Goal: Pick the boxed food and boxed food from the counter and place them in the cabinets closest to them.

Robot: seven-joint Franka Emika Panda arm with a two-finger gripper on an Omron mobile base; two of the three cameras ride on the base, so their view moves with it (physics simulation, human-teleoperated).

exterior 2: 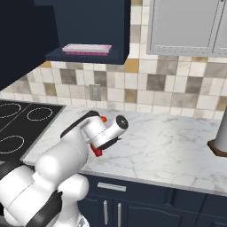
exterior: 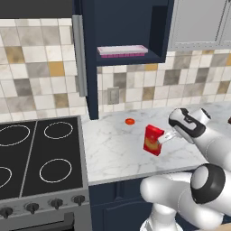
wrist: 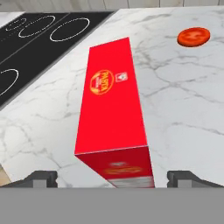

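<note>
- Progress judged as early: red boxed food (exterior: 153, 140) standing upright on the counter (exterior: 117, 153) at centre of the left base view, not yet lifted, not yet placed.
- Second, blue box not being picked out anywhere; both placements judged as left to do.
- Navy cabinet (exterior: 131, 27) hanging open at upper centre of the left base view, holding a flat pink tray (exterior: 122, 50) on its shelf; no box inside.
- Small orange disc (exterior: 130, 121) lying on the marble just beyond the box, toward the tiled wall.
- Gripper (wrist: 112, 177) reaching in from the right of the left base view, low and roughly level, pointing at the box's near end.
- Jaws standing wide apart, one tip at lower left and one at lower right of the hand view, box sitting between them, nothing gripped, contact not visible.
- White arm folding up from lower right of the left base view, elbow bent.
</note>
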